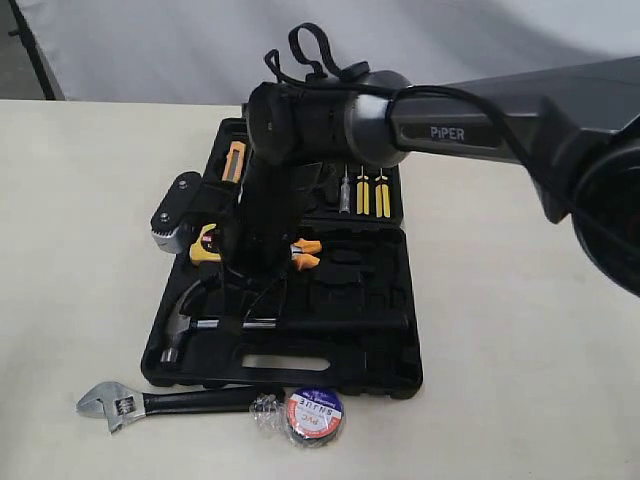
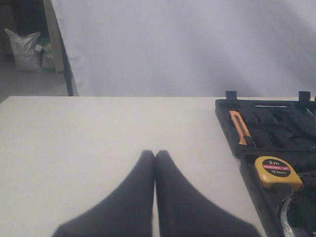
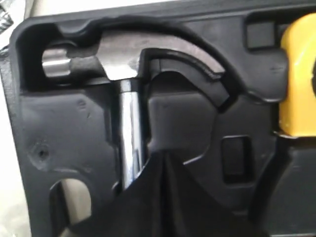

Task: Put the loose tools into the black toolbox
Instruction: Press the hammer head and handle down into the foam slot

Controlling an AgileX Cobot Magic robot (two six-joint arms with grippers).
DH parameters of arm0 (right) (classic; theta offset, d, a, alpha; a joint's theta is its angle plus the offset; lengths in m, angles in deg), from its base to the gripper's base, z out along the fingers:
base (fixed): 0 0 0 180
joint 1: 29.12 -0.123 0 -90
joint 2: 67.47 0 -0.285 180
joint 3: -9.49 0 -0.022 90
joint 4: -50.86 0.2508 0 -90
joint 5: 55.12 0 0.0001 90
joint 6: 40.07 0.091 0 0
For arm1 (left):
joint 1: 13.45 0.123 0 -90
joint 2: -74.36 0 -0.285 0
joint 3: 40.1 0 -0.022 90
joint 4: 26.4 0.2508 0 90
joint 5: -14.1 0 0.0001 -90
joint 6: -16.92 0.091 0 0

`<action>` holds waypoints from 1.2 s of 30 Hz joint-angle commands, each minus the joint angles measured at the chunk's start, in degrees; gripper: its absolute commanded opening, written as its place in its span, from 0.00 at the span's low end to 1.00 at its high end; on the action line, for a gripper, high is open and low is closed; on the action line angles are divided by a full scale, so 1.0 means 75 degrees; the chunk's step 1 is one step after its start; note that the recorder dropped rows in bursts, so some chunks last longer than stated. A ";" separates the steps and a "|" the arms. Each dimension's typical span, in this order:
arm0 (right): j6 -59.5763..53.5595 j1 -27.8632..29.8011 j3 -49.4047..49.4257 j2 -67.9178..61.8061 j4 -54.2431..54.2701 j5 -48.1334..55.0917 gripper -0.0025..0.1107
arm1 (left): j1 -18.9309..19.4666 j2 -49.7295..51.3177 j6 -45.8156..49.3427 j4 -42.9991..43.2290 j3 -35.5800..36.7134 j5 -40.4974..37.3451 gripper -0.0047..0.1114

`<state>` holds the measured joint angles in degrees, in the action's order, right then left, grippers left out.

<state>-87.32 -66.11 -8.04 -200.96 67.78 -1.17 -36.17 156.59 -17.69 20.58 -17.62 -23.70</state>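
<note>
Nearest, the wrench (image 1: 150, 403) and tape roll (image 1: 314, 415) lie on the desk (image 1: 520, 400), outside the toolbox (image 1: 390, 370). Beyond, the hammer (image 3: 128, 123) sits in its recess. The right tool (image 3: 159, 157) is pinched closed and empty beside the shaft, so lifting carelessly might lever the hammer out. The left tool (image 2: 154, 155) is closed and empty.

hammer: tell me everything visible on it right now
The claw hammer has a polished steel head with a curved claw, a chrome shaft and a black handle. It lies flat in its shaped recess in the black toolbox. In the exterior view, the head is at the left and the handle runs right. The shut right gripper sits beside the shaft; contact unclear.
</note>
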 commanded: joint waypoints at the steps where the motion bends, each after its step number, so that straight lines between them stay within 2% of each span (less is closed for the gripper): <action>1: 0.0004 0.0029 0.0030 -0.0207 -0.0039 -0.0075 0.02 | 0.0025 -0.0061 -0.0078 -0.0104 0.0071 0.0130 0.05; 8: 0.0004 0.0029 0.0030 -0.0464 -0.0039 0.0298 0.02 | 0.0025 -0.0061 -0.0078 -0.0104 0.0071 0.0130 0.05; 19: 0.0004 0.0029 0.0030 0.0311 -0.0064 -0.0002 0.02 | 0.0025 -0.0061 -0.0078 -0.0104 0.0071 0.0130 0.05; 29: 0.0318 0.0029 0.0030 -0.0544 -0.0015 0.0475 0.02 | 0.0025 -0.0061 -0.0078 -0.0104 0.0071 0.0130 0.05; 36: 0.0588 0.0029 0.0006 0.0275 -0.0402 0.0184 0.02 | 0.0025 -0.0061 -0.0078 -0.0104 0.0071 0.0130 0.05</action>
<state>-84.16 -66.02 -8.33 -201.35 65.88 0.54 -36.17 156.59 -17.69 20.58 -17.62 -23.70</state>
